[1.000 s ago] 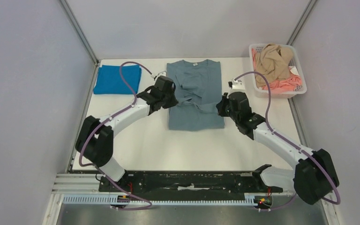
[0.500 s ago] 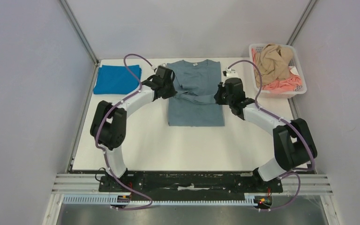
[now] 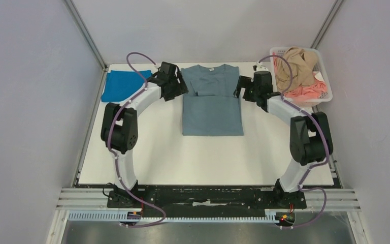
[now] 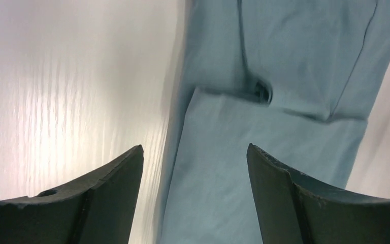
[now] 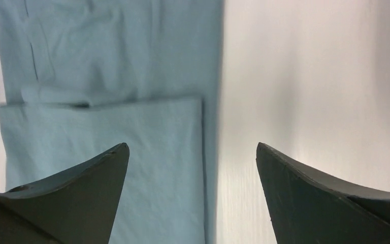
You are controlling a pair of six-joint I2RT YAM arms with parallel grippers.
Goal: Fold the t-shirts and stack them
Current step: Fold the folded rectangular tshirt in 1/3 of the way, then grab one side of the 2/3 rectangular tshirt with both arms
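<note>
Both arms have swung from the middle of the shirt toward the far end of the white table [image 3: 152, 152] over the last second, and the cloth that was bunched between them now lies flat. From my overhead view, the dusty grey-blue cotton t-shirt [image 3: 212, 109] lies in the centre of the table as a tall rectangle, with its collar and small white neck label [image 3: 211, 69] at the far edge. A straight fold edge crosses it partway down. The left gripper [image 4: 194, 147] hangs over the shirt's left edge near the collar end, its jaws spread wide with nothing between them. The right gripper [image 5: 192, 144] hangs over the shirt's right edge, its jaws equally wide and empty. Neither one touches the cloth. A bright blue t-shirt folded into a neat square [image 3: 120, 85] lies on the far left corner of the table, well apart from the grey-blue one. At the far right corner sits a white plastic mesh basket [image 3: 321, 64] holding a crumpled tan t-shirt [image 3: 294, 63] on top of a pink t-shirt [image 3: 310, 91].
</note>
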